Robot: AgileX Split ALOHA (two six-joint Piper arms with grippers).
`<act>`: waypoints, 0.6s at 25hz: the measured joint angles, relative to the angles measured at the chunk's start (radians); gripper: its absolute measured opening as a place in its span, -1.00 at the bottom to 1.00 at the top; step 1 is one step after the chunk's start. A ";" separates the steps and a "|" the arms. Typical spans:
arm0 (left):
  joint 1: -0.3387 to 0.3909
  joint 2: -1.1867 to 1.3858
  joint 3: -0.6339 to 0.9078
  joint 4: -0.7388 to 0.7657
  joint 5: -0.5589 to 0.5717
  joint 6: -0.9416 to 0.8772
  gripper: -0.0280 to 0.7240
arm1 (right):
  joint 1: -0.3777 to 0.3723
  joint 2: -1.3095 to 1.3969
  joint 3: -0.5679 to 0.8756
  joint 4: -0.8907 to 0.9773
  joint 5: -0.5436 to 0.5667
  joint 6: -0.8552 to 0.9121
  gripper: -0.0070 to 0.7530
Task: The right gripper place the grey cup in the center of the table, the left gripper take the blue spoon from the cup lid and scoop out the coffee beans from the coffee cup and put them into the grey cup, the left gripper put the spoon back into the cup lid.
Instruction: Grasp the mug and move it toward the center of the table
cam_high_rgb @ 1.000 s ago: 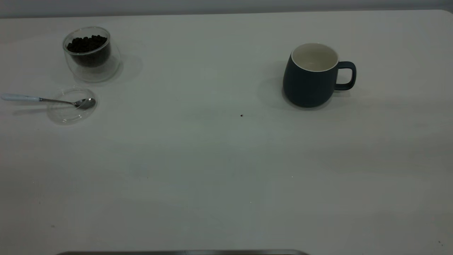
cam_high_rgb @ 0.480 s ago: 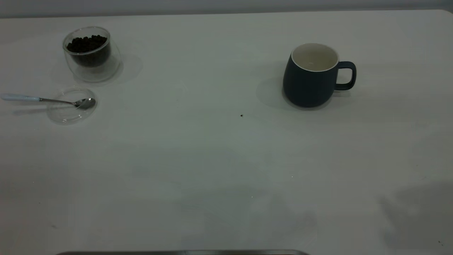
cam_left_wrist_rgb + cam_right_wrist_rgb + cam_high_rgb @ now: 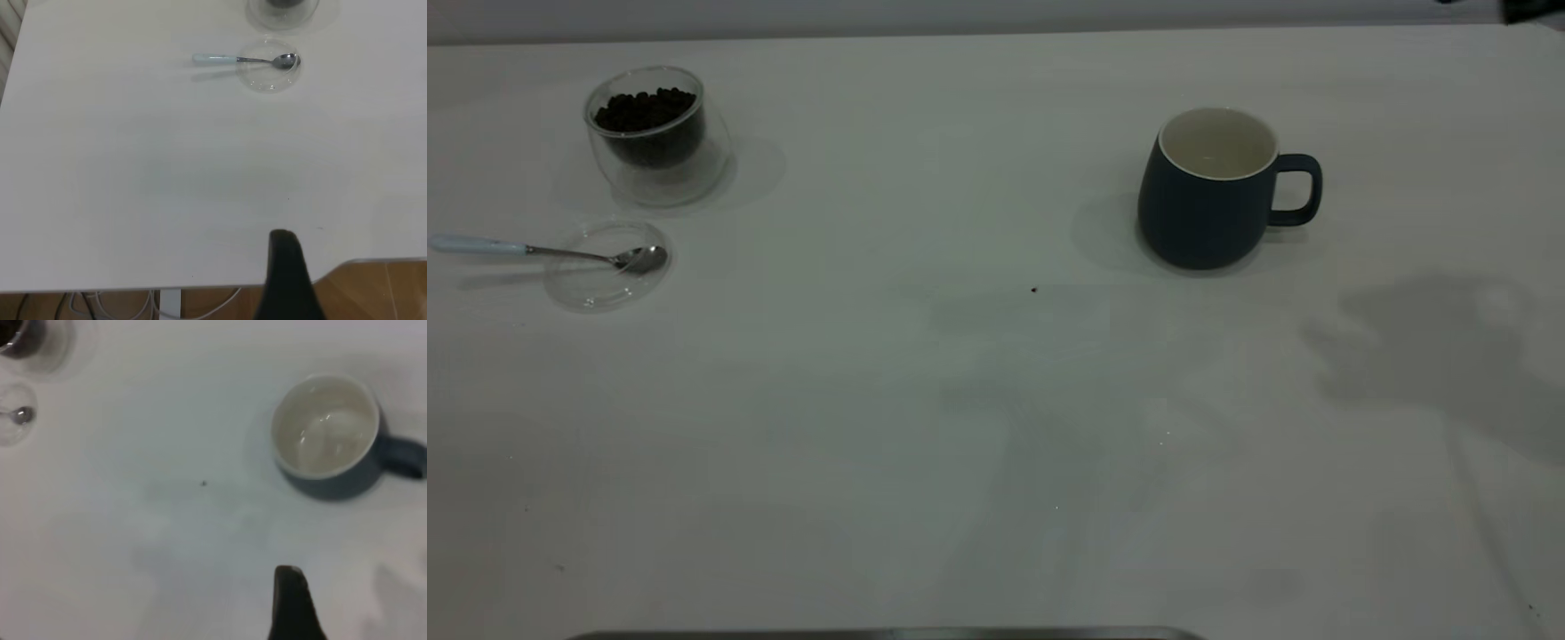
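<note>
The grey cup (image 3: 1208, 200) stands upright on the right half of the table (image 3: 960, 400), its handle (image 3: 1298, 189) pointing right and its inside empty. The right wrist view looks down on the cup (image 3: 327, 433), and a dark part of my right gripper (image 3: 290, 607) hangs above bare table well short of it. At far left the coffee cup (image 3: 656, 133) holds the coffee beans (image 3: 645, 108). In front of it the blue spoon (image 3: 543, 252) rests with its bowl in the cup lid (image 3: 609, 271). My left gripper (image 3: 287, 277) is over the table's edge, far from the spoon (image 3: 243, 59).
A single dark speck (image 3: 1034, 289) lies near the table's middle. A broad arm shadow (image 3: 1432, 347) falls on the table right of and in front of the cup. A dark bit of the arm (image 3: 1529, 9) shows at the back right corner.
The arm shadow has slid from the front right corner toward the grey cup, and a dark arm part has appeared at the back right. No object has moved.
</note>
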 joint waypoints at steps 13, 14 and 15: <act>0.000 0.000 0.000 0.000 0.000 0.000 0.65 | 0.006 0.471 -0.360 0.003 -0.002 -0.107 0.23; 0.000 0.000 0.000 0.000 0.000 0.000 0.65 | 0.012 0.500 -0.387 0.003 -0.002 -0.117 0.23; 0.000 0.000 0.000 0.000 0.000 0.000 0.65 | 0.015 0.534 -0.412 0.004 -0.005 -0.129 0.23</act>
